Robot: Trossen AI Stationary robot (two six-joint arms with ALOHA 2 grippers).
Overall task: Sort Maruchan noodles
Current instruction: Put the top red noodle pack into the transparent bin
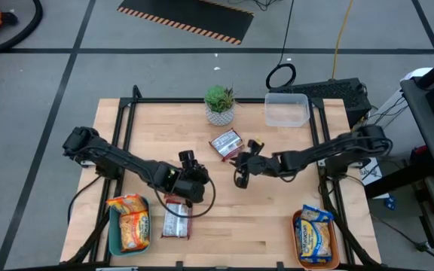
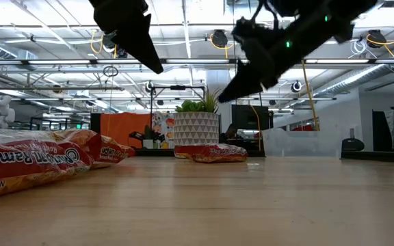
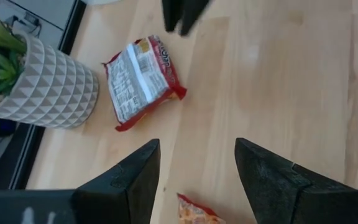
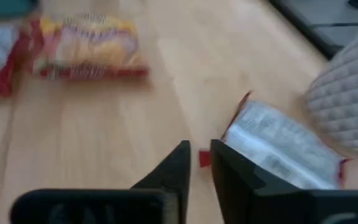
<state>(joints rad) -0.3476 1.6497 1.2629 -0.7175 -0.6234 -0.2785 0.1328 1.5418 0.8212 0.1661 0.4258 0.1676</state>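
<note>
Two trays already hold packets: the teal tray (image 1: pixel 114 235) at lower left has two orange ones, the orange tray (image 1: pixel 298 239) at lower right a yellow-and-blue one. Left to sort, I judge, are the red packet (image 1: pixel 226 143) at centre and another red packet (image 1: pixel 176 220) beside the teal tray. Left gripper (image 1: pixel 189 161) hangs with jaws apart, right gripper (image 1: pixel 239 181) nearly closed, both empty.

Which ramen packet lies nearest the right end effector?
The dark red packet with the white label, lying alone beside the potted plant, just beyond the right end effector. The other packets sit near or in the trays at the table's front.
</note>
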